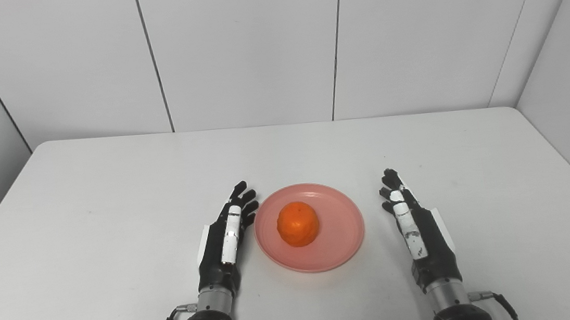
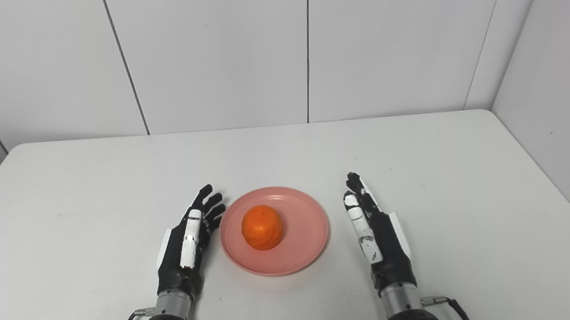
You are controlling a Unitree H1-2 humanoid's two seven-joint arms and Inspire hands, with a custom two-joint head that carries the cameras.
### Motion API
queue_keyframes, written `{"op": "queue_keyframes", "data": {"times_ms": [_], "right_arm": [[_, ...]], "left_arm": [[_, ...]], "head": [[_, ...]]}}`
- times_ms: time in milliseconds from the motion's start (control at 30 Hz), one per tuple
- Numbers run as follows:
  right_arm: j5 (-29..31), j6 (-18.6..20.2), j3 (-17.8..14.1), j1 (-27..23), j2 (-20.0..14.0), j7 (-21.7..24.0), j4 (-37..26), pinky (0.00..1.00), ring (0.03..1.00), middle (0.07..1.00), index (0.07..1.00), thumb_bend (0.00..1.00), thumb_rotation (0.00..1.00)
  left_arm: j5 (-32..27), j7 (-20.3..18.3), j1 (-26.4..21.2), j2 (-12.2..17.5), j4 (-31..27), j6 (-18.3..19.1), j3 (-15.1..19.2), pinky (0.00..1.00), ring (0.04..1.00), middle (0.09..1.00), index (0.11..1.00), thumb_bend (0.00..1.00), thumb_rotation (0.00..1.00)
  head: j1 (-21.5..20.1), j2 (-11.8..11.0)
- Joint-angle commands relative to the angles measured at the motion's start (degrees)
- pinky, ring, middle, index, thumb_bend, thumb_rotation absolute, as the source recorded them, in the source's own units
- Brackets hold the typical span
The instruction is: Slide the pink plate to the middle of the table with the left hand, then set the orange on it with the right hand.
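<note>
Orange (image 1: 298, 224) on pink plate (image 1: 342, 238), between two empty, spread hands.

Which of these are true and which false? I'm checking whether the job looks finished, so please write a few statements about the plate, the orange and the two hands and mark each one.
1. The orange lies on the pink plate. True.
2. The right hand is holding the orange. False: it is open and apart from the plate, holding nothing.
3. The left hand is open, its fingertips close to the plate's left rim. True.
4. The plate sits at the far edge of the table. False: it sits near the middle, between the two hands.
5. A second fruit lies beside the plate. False: only the one orange shows.
</note>
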Motion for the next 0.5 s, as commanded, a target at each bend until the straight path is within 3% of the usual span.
{"op": "queue_keyframes", "data": {"times_ms": [0, 467], "right_arm": [[0.7, -2.3, 0.0, -1.2, 0.8, -0.5, -0.4, 0.92, 0.922, 0.937, 0.921, 0.36, 1.00], [1.8, -4.0, 0.0, -1.6, 0.9, -0.9, 0.9, 0.91, 0.912, 0.923, 0.912, 0.30, 1.00]], "left_arm": [[0.2, 0.2, -1.5, 0.1, -0.1, 0.1, 0.2, 0.86, 0.867, 0.880, 0.873, 0.37, 1.00], [0.6, 0.5, -2.6, 0.4, 1.6, -0.6, 0.3, 0.85, 0.859, 0.874, 0.867, 0.36, 1.00]], "head": [[0.0, -0.1], [0.0, -0.1]]}}
